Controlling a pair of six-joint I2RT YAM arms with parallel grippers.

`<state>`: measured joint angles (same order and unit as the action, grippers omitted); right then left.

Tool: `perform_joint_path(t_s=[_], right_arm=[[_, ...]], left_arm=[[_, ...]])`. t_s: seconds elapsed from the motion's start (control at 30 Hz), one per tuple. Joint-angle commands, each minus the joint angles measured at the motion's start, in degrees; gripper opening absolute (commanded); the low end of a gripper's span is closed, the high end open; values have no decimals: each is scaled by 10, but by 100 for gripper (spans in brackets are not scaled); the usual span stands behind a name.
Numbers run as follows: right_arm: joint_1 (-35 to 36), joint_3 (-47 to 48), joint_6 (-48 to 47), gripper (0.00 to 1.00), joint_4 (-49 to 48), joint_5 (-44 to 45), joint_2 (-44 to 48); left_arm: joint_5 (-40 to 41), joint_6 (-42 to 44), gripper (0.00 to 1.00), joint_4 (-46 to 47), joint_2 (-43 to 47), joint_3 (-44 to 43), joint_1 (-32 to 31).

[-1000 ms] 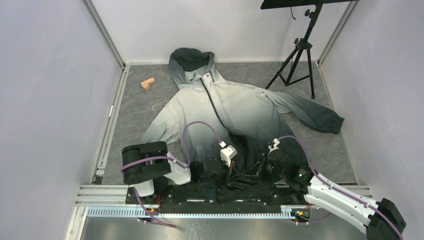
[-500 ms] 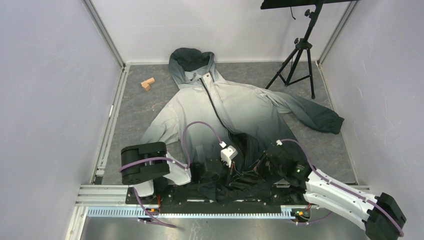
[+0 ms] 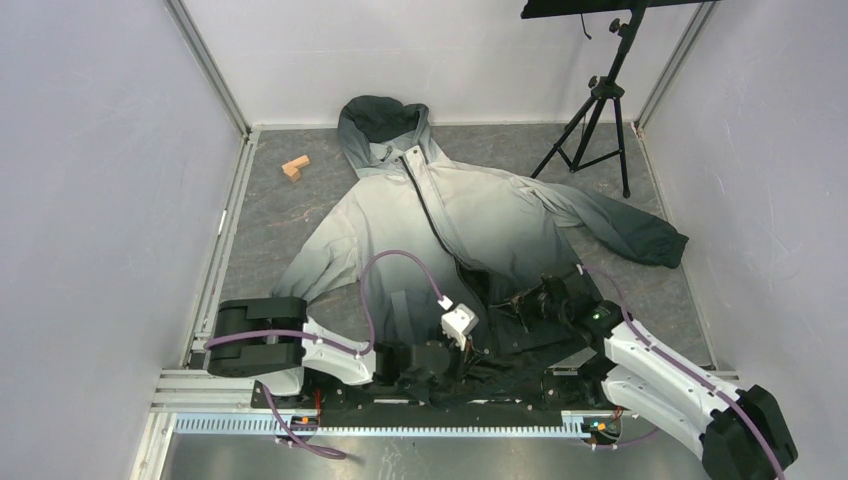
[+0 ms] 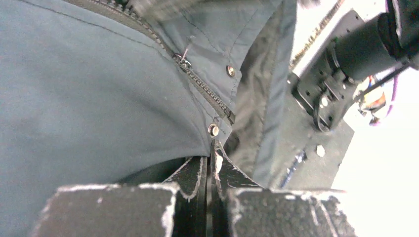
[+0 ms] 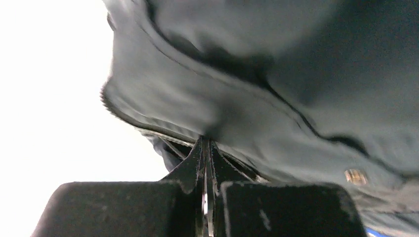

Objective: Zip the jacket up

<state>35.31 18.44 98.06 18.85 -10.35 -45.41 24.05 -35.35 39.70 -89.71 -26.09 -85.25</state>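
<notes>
– One jacket (image 3: 470, 215) spread flat on table (image 3: 290, 215); hood at far end, hem by my arm bases.
– Grippers?
– left gripper (image 4: 211, 165) pinched tight on hem just below snap (image 4: 213, 130); right gripper (image 5: 205, 148) clamped on jacket edge; I see no gap in either.

Grey table (image 3: 270, 220): jacket (image 3: 470, 215), wooden block (image 3: 295, 167), tripod (image 3: 598, 110)

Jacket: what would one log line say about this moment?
left tool: shut on jacket hem beside zipper end | right tool: shut on jacket edge | lower front: parted
</notes>
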Motion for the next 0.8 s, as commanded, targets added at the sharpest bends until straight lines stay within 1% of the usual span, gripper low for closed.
perform_joint_path(t_s=[0.0,0.17,0.23,0.3,0.37,0.43,0.47,0.5,0.53,0.57,0.6,0.63,0.67,0.7,0.77], right_arm=[[-40,39,-24,0,-47,-8,-15],[-47,110,-83,0,-29,-11,-56],[-48,159,-147,0,16,1,-76],[-46,221,-256,0,83,69,-87],[-47,249,-437,1,76,91,-92],[-48,264,-575,15,131,122,-91],[-47,258,-633,20,149,132,-86],[-47,244,-687,31,161,141,-74],[-47,228,-730,44,167,133,-61],[-47,209,-767,60,166,99,-51],[-47,196,-792,82,170,70,-43],[-47,187,-800,94,177,52,-39],[-47,173,-799,93,173,32,-26],[-46,155,-792,90,162,10,-9],[-46,119,-761,89,123,-43,30]], left_arm=[[42,37,2,-40,5,-17,-34],[19,48,2,-40,-12,-31,-35],[26,46,2,-43,-7,-29,-35],[27,47,2,-38,-2,-24,-34],[26,47,2,-34,-2,-20,-34],[28,46,2,-24,0,-13,-34],[29,44,2,-17,3,-8,-34],[33,41,2,-9,5,-2,-34],[36,39,2,0,8,7,-32],[38,34,2,11,11,14,-30],[38,29,2,24,13,23,-26],[38,25,2,33,15,30,-22],[37,20,2,42,16,37,-16],[34,16,2,48,17,43,-12],[32,9,2,52,18,49,-7]])
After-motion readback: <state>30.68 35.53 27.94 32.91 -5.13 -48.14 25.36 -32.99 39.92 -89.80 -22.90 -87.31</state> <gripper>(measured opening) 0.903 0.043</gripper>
